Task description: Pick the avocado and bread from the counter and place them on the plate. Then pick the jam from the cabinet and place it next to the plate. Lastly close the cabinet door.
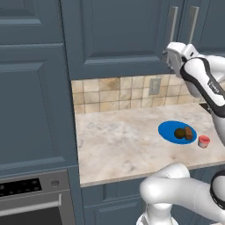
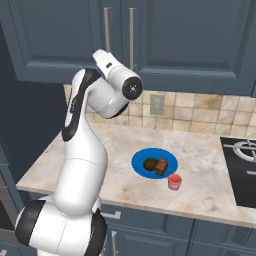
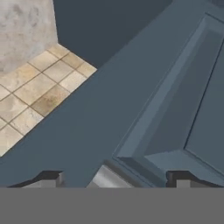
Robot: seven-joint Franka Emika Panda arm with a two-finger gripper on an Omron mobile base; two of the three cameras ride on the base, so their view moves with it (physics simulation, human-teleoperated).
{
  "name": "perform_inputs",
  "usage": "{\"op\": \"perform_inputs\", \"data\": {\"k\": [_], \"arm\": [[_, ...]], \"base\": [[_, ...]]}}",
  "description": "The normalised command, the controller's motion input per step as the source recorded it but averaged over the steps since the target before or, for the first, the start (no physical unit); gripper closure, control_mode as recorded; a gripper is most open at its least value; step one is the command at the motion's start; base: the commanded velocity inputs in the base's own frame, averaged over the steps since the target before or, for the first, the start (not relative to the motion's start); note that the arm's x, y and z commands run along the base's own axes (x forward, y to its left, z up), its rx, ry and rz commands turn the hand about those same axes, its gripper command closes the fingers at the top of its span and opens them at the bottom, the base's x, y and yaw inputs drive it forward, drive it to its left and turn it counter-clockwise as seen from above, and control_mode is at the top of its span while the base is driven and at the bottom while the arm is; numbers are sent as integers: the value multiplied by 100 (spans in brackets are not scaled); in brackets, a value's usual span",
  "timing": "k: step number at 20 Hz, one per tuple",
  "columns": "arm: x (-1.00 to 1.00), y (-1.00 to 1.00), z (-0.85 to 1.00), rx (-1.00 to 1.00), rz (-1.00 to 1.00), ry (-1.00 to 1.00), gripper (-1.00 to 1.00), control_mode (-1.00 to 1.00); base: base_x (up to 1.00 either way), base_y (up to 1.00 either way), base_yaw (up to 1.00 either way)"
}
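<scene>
Cabinet door (image 1: pixel 118 37) shut flush with neighbouring doors, long grey bar handle (image 1: pixel 173 27) at its right edge. Gripper (image 3: pixel 114 180) raised against door's lower part, handle end between dark fingertips (image 3: pixel 180 179); jaws wide, not clamped. Avocado (image 1: pixel 179 133) and bread (image 1: pixel 189 133) touching side by side on blue plate (image 1: pixel 166 130). Jam (image 1: pixel 203 141) upright on bench (image 1: pixel 118 140) just beside plate's right rim.

1. Claw (image 3: pixel 113 181) sits right up at the cabinet door (image 1: pixel 118 35), its grey bar handle (image 3: pixel 107 177) between the tips.
2. Worktop (image 1: pixel 114 145) bare from plate's (image 1: pixel 169 132) 9 o'clock side.
3. Jam (image 1: pixel 203 141) crowds plate at 4 o'clock.
</scene>
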Motion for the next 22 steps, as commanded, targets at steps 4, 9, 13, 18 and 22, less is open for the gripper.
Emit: {"op": "perform_inputs", "data": {"k": [4, 9, 13, 18, 22], "arm": [[0, -58, -31, -23, 9, -8, -100, -100], [3, -56, -27, -20, 8, -8, -100, -100], [0, -57, -31, -20, 9, -13, -100, -100], [0, -55, -35, -18, 11, -20, -100, -100], [0, -40, -27, -19, 6, -17, -100, -100]], "base": [[0, 0, 0], [0, 0, 0], [0, 0, 0], [0, 0, 0], [0, 0, 0]]}}
